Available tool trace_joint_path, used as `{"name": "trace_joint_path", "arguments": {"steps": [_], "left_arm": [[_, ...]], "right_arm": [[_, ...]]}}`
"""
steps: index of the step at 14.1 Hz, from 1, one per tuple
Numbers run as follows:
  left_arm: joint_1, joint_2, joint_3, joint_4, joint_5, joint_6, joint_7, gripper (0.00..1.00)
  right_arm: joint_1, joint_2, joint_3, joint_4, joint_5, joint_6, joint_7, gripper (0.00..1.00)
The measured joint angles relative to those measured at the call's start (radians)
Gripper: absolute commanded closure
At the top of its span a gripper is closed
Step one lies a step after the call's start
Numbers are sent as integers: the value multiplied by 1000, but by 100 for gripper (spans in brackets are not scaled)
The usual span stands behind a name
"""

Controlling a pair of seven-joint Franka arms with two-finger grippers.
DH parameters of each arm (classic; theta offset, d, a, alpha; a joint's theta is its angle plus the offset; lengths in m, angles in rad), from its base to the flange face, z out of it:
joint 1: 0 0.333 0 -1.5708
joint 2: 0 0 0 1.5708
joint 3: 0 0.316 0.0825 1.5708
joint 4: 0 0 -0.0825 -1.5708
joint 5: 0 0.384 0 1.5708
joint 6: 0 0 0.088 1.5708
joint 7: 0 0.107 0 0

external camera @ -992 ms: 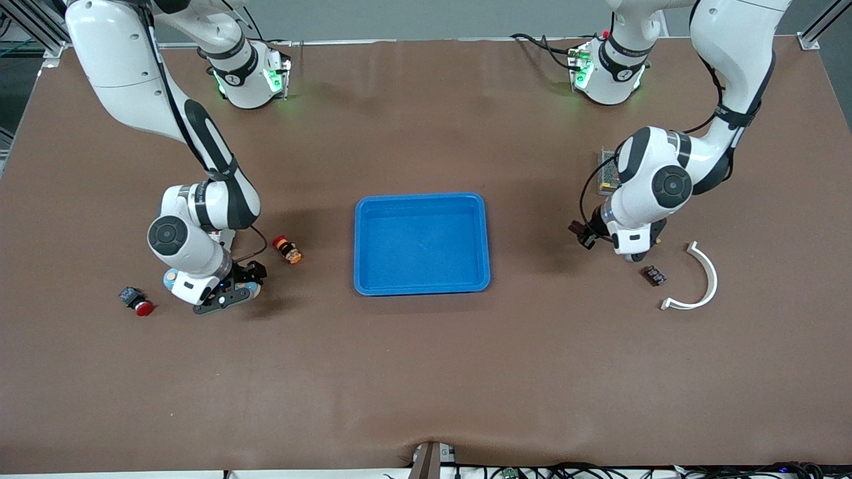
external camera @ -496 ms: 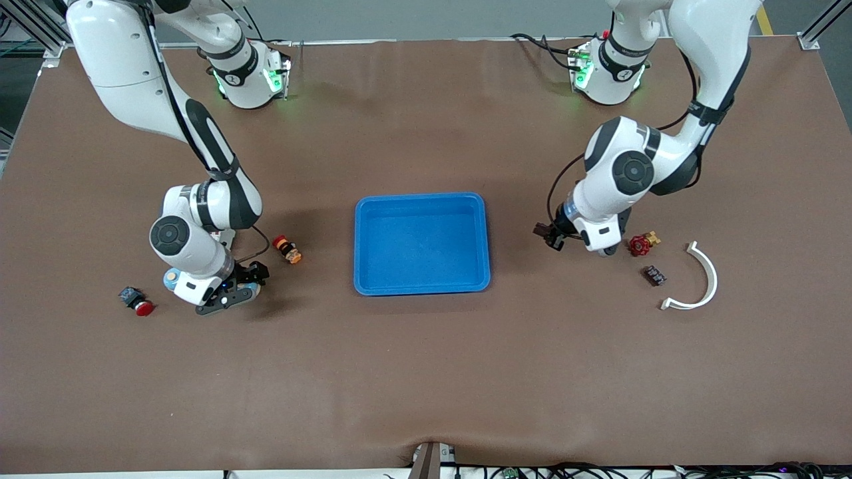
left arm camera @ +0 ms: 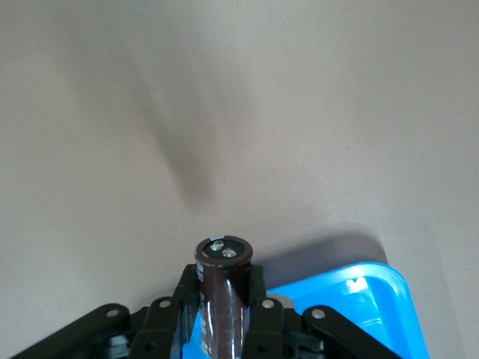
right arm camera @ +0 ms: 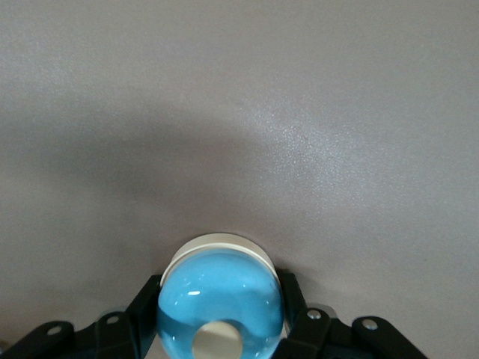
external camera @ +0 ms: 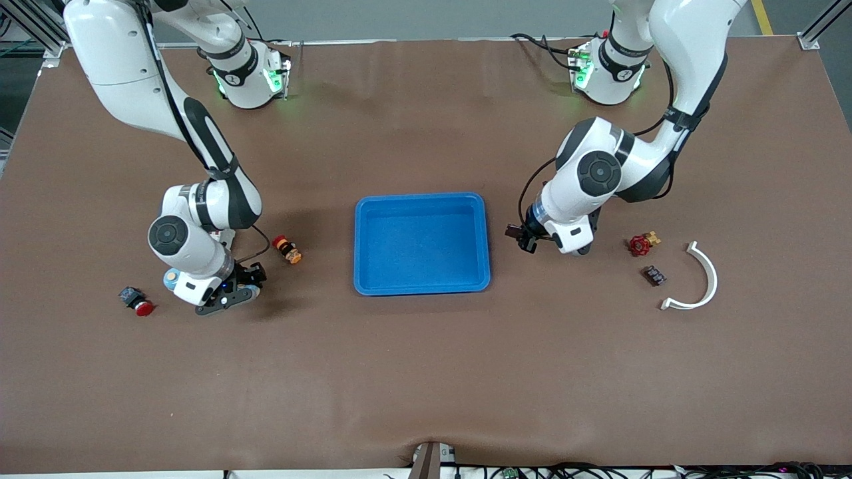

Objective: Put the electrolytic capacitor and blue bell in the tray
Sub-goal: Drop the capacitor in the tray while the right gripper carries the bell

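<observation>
Right gripper (external camera: 229, 297), low at the right arm's end of the brown worktop (external camera: 426, 372), jaws clamped on a glossy blue dome bell (right arm camera: 219, 307), seen in its wrist view and partly in the front view. Shallow bright-blue plastic tray (external camera: 422, 287) mid-worktop. Left gripper (external camera: 521, 238), beside the tray, jaws grasping a dark-brown cylindrical electrolytic capacitor (left arm camera: 222, 292).

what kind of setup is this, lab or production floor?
Likely a robotics lab bench: a brown-matted table, an empty blue tray mid-table, scattered small parts such as a red handwheel valve, and cables along the table edge.
</observation>
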Motion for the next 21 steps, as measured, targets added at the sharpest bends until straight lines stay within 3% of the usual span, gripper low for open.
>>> {"name": "trace_joint_path", "arguments": {"steps": [3, 7, 10, 17, 18, 21], "left_arm": [[-40, 23, 0, 34, 0, 0, -81, 100], [-105, 80, 0, 93, 0, -1, -210, 100], [-158, 148, 2, 134, 2, -1, -303, 100], [-217, 274, 5, 190, 14, -1, -420, 100], [-219, 290, 6, 190, 14, -1, -420, 87], [-221, 313, 14, 194, 15, -1, -420, 17]], "right_arm": [[-3, -3, 5, 18, 1, -28, 2, 46], [3, -33, 21, 175, 46, -321, 56, 46], [48, -56, 31, 261, 49, -467, 233, 45], [263, -69, 37, 272, 50, -501, 726, 45], [291, -69, 37, 272, 50, -498, 790, 45], [380, -65, 38, 264, 50, -454, 953, 45]]}}
